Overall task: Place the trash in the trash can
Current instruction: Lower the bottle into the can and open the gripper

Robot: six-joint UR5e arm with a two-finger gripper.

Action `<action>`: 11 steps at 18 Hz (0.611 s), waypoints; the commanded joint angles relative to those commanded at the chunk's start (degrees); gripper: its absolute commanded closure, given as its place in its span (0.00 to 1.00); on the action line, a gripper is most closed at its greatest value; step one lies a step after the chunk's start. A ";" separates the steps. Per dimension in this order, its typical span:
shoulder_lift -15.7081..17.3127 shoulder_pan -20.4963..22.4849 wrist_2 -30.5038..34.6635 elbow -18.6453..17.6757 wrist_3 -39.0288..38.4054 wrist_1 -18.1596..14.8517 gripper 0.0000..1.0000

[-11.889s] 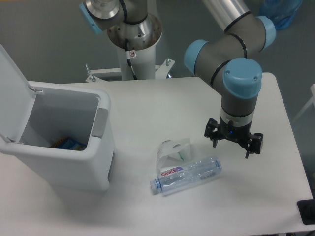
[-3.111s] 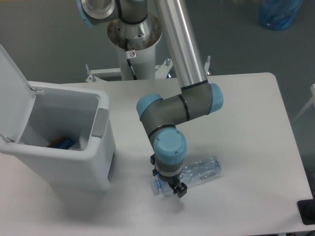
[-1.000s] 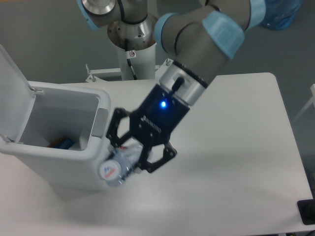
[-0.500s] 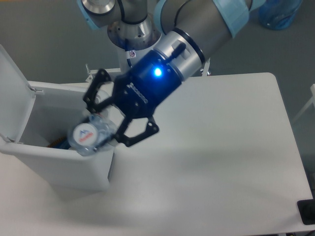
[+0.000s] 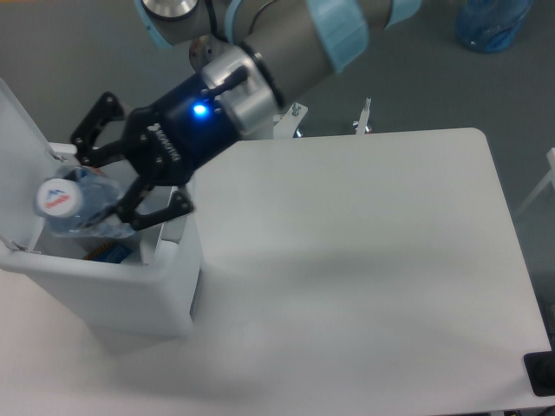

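My gripper [image 5: 106, 186] is shut on the trash, a clear plastic water bottle [image 5: 80, 208] whose round label end [image 5: 55, 198] faces the camera. The bottle hangs over the open mouth of the trash can [image 5: 113, 290], a white bin at the table's left with its flip lid [image 5: 19, 139] standing open. The bottle sits near the bin's left inner side, above the rim. A grey latch panel on the bin's right wall is mostly hidden behind the gripper.
A small blue-and-orange item [image 5: 115, 253] lies at the bottom of the bin. The arm reaches in from the top centre. A blue bag [image 5: 490, 22] lies on the floor beyond the table, and a black object [image 5: 541, 373] sits at the lower right edge.
The gripper has carried the bottle left and upward, from the bin's front right corner to over its opening. The table where the bottle lay 12 seconds ago is now bare.
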 joint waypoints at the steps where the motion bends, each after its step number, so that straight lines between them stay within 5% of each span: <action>1: 0.17 -0.35 0.00 -1.23 2.98 0.00 0.77; 5: 2.98 -0.71 0.00 -5.89 6.62 0.00 0.70; 6: 3.25 -0.80 0.00 -6.16 7.05 0.09 0.48; 7: 3.25 -0.71 0.00 -6.16 8.01 0.09 0.13; 8: 3.16 -0.71 0.09 -6.16 8.63 0.09 0.00; 11: 3.16 -0.54 0.09 -6.08 8.64 0.35 0.00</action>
